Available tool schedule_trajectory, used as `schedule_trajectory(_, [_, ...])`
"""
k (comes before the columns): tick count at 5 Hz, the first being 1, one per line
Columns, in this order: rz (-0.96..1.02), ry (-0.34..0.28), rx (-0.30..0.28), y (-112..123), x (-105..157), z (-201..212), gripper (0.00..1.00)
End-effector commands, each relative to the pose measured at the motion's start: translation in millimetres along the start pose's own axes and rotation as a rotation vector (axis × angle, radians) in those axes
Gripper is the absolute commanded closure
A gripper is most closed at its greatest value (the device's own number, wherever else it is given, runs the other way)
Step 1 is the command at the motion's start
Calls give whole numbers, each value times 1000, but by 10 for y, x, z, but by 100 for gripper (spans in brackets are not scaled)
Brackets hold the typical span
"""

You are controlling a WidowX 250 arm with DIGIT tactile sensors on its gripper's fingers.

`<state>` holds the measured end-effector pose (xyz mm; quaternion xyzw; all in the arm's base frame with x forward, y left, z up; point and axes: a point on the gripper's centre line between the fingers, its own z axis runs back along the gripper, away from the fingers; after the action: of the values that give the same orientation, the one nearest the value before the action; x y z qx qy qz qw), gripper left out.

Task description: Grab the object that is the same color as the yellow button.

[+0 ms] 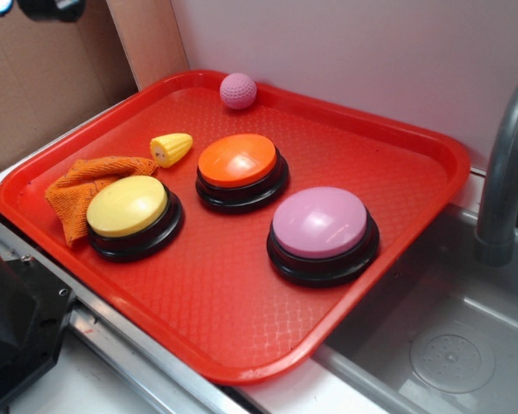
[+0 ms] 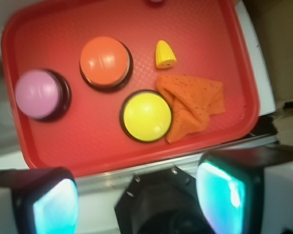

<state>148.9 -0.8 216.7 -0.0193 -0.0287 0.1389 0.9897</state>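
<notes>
A pale wall and brown cardboard panels are standing behind a red plastic tray [image 1: 432, 164], and a grey sink basin [image 1: 453, 345] with a curved faucet [image 1: 505, 172] is lying beside the tray's right edge in the exterior view. The tray is carrying everything that matters here.

The toy corn piece [image 1: 171, 148] is lying on its side near the tray's far left edge, just beside the orange cloth [image 1: 85, 191] and apart from it by a thin strip of red. The yellow button [image 1: 128, 207] is sitting in front of the corn, with the cloth touching its base. The orange button [image 1: 238, 162] is standing near the middle of the tray, the pink button [image 1: 321, 224] toward the right edge, and a pink dimpled ball [image 1: 238, 90] is resting at the far rim.

In the wrist view the pincer [image 2: 136, 200] is hanging outside the tray, over the metal rail at its near edge, with its two fingers spread wide and nothing between them. The corn is well apart from it, beyond the yellow button.

In my judgement the task is only starting: nothing is grasped and the corn is lying untouched. What is left is the whole reach across the near edge, the descent over the corn, the closing and the lift. The cloth so close to the corn is making a risk of pinching fabric together with it.
</notes>
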Motion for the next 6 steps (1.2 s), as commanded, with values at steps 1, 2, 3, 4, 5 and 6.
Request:
schedule_trajectory(1, [177,-13,-25,115,344,-190,0])
schedule_trajectory(2, [264,25,-37,197,486,-393,0])
schedule_trajectory(3, [349,18,-53,289,639,-630,0])
schedule_trajectory(4, [419,10,-47,361,751,-839,0])
schedule_trajectory(5, [472,35,-39,435,893,-1054,0])
schedule_trajectory(6, [536,36,-41,504,1027,-1243,0])
